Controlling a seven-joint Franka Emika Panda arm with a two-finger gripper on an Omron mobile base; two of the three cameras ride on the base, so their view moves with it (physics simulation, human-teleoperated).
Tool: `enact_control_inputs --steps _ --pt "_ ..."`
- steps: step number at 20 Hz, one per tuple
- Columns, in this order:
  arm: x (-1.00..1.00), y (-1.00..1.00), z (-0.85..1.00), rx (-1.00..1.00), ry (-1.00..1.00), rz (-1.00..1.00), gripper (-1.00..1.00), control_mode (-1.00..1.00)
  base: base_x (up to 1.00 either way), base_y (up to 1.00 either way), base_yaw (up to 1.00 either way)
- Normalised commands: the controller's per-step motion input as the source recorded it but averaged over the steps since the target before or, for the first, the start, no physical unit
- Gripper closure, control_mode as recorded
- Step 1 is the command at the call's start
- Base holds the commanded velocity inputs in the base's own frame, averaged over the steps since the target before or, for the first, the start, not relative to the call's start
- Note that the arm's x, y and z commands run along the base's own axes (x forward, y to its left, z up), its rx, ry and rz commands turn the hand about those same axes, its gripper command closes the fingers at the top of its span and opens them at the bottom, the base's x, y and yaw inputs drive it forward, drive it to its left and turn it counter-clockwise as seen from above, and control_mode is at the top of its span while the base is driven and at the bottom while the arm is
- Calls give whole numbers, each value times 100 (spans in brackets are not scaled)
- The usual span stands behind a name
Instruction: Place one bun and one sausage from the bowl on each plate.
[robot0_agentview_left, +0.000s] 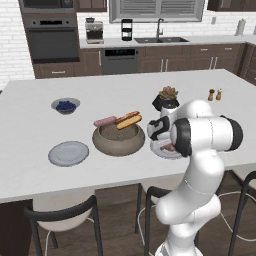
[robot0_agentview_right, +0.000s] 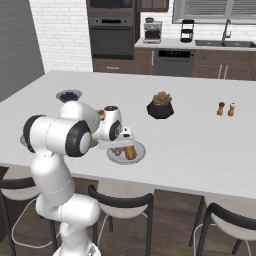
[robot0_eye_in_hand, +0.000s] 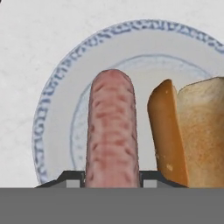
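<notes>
My gripper (robot0_eye_in_hand: 111, 179) is shut on a pink sausage (robot0_eye_in_hand: 111, 131) and holds it low over the blue-rimmed right plate (robot0_eye_in_hand: 57, 100). A golden bun (robot0_eye_in_hand: 188, 131) lies on that plate beside the sausage. From the right base view, the gripper (robot0_agentview_right: 125, 142) hangs just above the plate (robot0_agentview_right: 141, 152) and the bun (robot0_agentview_right: 130, 151). The grey-brown bowl (robot0_agentview_left: 118, 140) sits left of it, with another sausage (robot0_agentview_left: 105, 121) and bun (robot0_agentview_left: 128, 119) resting on its far rim. The left plate (robot0_agentview_left: 68, 153) lies bare.
A small bowl of berries (robot0_agentview_left: 65, 105) stands at the far left of the counter. A potted plant (robot0_agentview_left: 167, 97) sits behind the right plate, with salt and pepper shakers (robot0_agentview_left: 215, 94) further right. Dark chairs (robot0_agentview_left: 60, 215) stand along the near edge.
</notes>
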Motion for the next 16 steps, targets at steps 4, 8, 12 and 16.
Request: enact_control_inputs --steps 4,8,12,16 --pt "18 -1 -9 0 -1 0 -100 -100 0 0 0" --pt "3 -3 -1 0 0 0 -100 -100 0 0 0" --pt "0 -1 4 1 -1 0 -100 -100 0 0 0" --pt "-2 0 18 1 -2 0 -100 -100 0 0 0"
